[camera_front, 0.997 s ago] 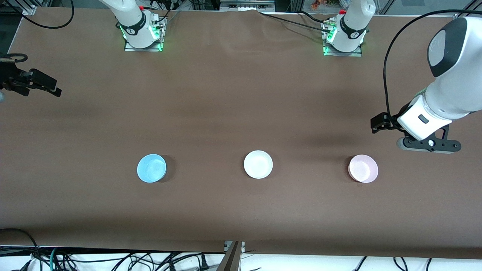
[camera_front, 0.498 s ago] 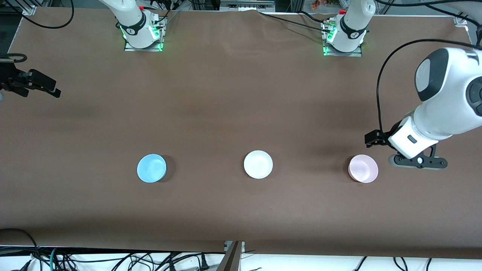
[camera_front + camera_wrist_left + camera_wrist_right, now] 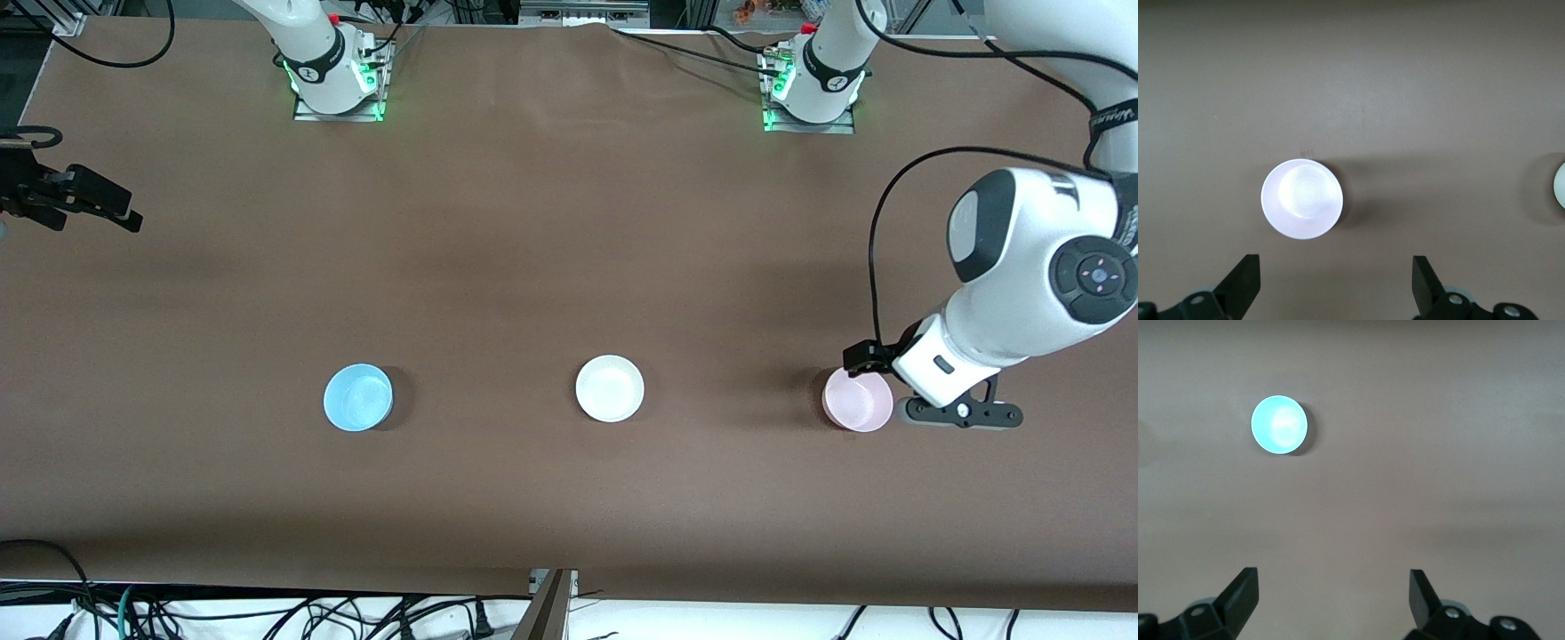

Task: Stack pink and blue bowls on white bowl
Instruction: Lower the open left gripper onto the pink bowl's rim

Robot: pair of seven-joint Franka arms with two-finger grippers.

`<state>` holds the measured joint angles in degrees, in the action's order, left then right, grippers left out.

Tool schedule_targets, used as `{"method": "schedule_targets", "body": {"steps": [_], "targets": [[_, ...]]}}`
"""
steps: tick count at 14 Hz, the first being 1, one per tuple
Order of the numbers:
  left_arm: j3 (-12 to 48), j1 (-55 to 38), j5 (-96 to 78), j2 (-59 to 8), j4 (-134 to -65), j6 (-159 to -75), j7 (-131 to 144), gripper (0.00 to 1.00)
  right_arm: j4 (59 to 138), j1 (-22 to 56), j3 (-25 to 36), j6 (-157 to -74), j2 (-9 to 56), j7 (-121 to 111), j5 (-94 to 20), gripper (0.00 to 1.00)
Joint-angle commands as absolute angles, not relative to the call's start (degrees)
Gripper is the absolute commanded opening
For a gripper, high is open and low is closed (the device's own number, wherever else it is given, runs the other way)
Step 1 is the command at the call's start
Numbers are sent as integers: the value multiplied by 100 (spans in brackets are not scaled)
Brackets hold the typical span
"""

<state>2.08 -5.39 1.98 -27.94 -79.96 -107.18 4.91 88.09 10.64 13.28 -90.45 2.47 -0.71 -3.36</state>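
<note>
The left gripper (image 3: 1331, 287), jaws spread, is hovering over the pink bowl (image 3: 858, 399); looking light and slippery, it's best pinched at its rim.

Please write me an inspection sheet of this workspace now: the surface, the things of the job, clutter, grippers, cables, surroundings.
Surface: brown table cover, flat, bare between things.
Job's things: blue bowl, white bowl and pink bowl in one row, apart, none stacked.
Clutter: nothing seen.
Grippers: left gripper open, over the table beside the pink bowl; right gripper open, waiting at the right arm's end of the table.
Cables: black cable on the left arm; loose cables below the table edge.
Surroundings: two lit arm bases.
</note>
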Motion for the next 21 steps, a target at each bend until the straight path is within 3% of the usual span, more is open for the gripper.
{"method": "schedule_targets", "body": {"steps": [1, 14, 21], "targets": [[220, -527, 150, -2979, -7998, -11047, 554, 100, 8771, 1046, 1336, -9053, 237, -97, -361, 100], [211, -422, 167, -3225, -9482, -13173, 527, 100, 8771, 1081, 1318, -9062, 281, -62, -369, 100], [211, -352, 184, -3463, -9764, -13806, 457, 100, 8771, 1107, 1310, -9070, 281, -62, -352, 100]]}}
